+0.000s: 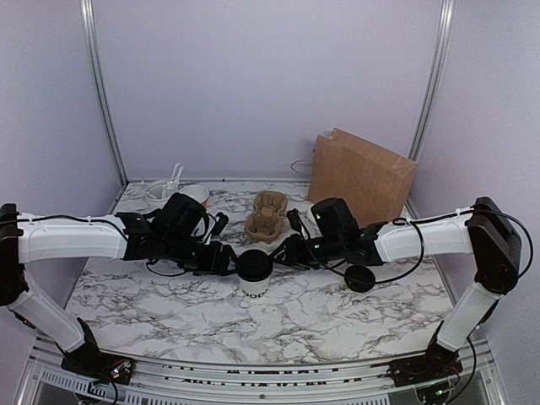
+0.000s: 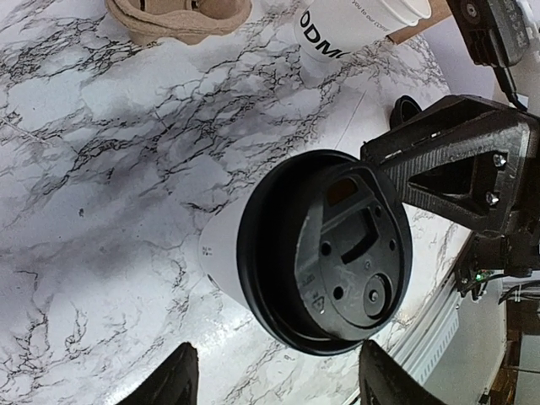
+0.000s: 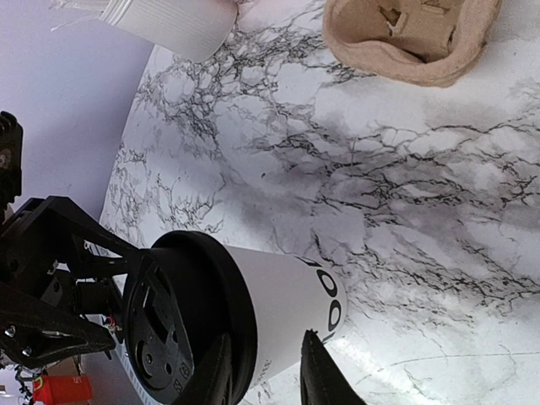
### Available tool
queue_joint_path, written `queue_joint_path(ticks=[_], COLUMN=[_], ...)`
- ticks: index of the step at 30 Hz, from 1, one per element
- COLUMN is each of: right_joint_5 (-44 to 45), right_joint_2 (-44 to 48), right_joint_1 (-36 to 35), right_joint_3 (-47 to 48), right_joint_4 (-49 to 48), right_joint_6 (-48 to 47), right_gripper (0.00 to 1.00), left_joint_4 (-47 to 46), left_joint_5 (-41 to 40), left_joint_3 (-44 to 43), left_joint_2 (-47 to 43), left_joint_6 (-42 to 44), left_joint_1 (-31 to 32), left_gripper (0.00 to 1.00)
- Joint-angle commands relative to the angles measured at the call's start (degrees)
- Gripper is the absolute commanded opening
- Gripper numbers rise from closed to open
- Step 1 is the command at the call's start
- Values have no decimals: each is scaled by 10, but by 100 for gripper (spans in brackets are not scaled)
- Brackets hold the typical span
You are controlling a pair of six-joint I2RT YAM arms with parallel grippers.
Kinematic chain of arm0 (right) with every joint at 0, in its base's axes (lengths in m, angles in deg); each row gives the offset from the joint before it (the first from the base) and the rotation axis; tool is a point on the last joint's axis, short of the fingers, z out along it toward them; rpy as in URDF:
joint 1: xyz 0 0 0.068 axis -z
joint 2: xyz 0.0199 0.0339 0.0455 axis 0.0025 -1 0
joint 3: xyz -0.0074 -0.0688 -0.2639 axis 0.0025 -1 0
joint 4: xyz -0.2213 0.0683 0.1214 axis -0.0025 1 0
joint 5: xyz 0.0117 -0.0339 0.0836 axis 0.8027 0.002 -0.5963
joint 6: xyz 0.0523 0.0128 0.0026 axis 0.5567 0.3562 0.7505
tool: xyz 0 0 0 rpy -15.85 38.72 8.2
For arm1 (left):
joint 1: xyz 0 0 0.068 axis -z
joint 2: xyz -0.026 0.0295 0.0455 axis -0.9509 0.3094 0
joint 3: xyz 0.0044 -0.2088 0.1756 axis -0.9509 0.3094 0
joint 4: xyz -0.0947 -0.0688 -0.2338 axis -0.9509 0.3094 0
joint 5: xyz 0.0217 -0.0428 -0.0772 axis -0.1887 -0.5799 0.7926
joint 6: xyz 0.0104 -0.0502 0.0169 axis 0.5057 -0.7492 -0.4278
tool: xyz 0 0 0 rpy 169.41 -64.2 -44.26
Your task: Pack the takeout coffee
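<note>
Fig. 1. The takeout coffee, white cup with its black lid seated, stands upright about mid-bench, a little toward the near edge, with its long axis vertical and one gripper on each side. The left gripper approaches from the left edge and from above. Its own camera looks down onto the lid, its jaws are partly open, and I see nothing between them, since the cup sits just beyond the tips. The right gripper comes in low from the right edge, rolled so that its jaws are stacked along the cup's height rather than across its width. They are only narrowly parted, one at the lid rim and one at the wall below it. I read this arm as the nearer one, at or just short of the cup, but I cannot tell whether it presses on or holds anything. The pulp carrier lies directly behind the cup toward the far edge, and the paper bag stands at the far right corner. A lidless cup sits near the carrier, and a loose lid lies on the bench beside the right arm (neither is my target). In my judgement the coming move depends on that stacked jaw orientation: a side grasp across the wall would need the wrist turned, whereas the left jaws would need to open wider to come down around the lid.
</note>
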Motion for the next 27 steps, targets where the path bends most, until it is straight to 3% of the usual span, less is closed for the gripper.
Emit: queue_joint_path(ticks=[1, 27], right_joint_5=[-6, 23], right_joint_2=[2, 54], right_joint_1=[1, -13], right_joint_3=[5, -31], right_joint_4=[-8, 14], right_joint_6=[-5, 2], right_gripper=[26, 26], left_joint_4=[7, 26], left_joint_5=[-7, -29], left_joint_3=[8, -11], left_joint_2=[10, 24], left_joint_6=[1, 25], left_joint_1=[2, -9], left_gripper=[65, 63])
